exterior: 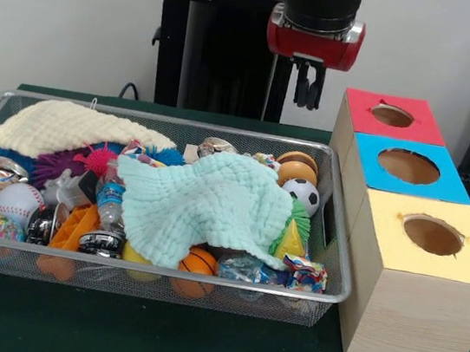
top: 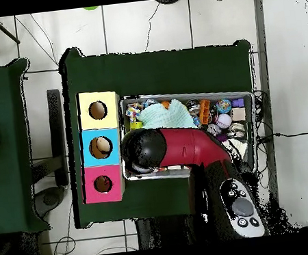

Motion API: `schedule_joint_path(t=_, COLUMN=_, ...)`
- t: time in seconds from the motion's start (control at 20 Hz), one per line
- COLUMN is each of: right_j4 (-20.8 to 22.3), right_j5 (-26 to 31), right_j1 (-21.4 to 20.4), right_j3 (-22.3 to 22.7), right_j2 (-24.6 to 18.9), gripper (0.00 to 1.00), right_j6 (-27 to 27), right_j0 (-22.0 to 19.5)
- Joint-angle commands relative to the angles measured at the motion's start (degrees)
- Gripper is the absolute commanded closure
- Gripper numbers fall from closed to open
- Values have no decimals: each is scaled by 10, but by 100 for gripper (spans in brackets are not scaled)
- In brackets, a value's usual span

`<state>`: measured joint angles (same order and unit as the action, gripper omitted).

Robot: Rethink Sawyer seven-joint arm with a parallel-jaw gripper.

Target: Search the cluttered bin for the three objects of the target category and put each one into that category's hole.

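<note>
A wire mesh bin (exterior: 204, 274) holds a jumble of toys under a mint cloth (exterior: 204, 207) and a cream cloth (exterior: 67, 124). Showing around the cloths are a soccer ball (exterior: 305, 195), a small basketball (exterior: 199, 261), a baseball (exterior: 18, 198) and a brown-orange toy hamburger. My gripper (exterior: 308, 88) hangs shut and empty above the bin's far right corner, close to the red box (exterior: 357, 114). In the overhead view the arm's head (top: 144, 151) hides the gripper over the bin (top: 180, 94).
Three wooden boxes stand in a row beside the bin: red, blue (exterior: 368, 167) and yellow (exterior: 383, 245), each with a round hole on top. Overhead they are the yellow (top: 110, 101), blue (top: 114, 136) and red (top: 119, 185) boxes left of the bin.
</note>
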<state>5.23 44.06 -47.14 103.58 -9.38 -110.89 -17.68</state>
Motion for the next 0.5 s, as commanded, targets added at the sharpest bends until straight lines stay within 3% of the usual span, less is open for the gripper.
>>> schedule_joint_path(t=0.05, right_j4=8, right_j5=-87, right_j1=43, right_j3=35, right_j2=9, gripper=100, right_j6=-77, right_j0=-2)
schedule_joint_path(t=0.1, right_j4=21, right_j5=-113, right_j1=70, right_j3=17, right_j2=9, gripper=100, right_j6=-71, right_j0=-4)
schedule_joint_path(t=0.2, right_j4=47, right_j5=-159, right_j1=78, right_j3=3, right_j2=13, gripper=100, right_j6=-58, right_j0=-2)
schedule_joint_path(t=0.25, right_j4=61, right_j5=-180, right_j1=81, right_j3=-7, right_j2=19, gripper=0, right_j6=-50, right_j0=1)
schedule_joint_path(t=0.5, right_j4=135, right_j5=-270, right_j1=80, right_j3=-35, right_j2=70, gripper=0, right_j6=-51, right_j0=41)
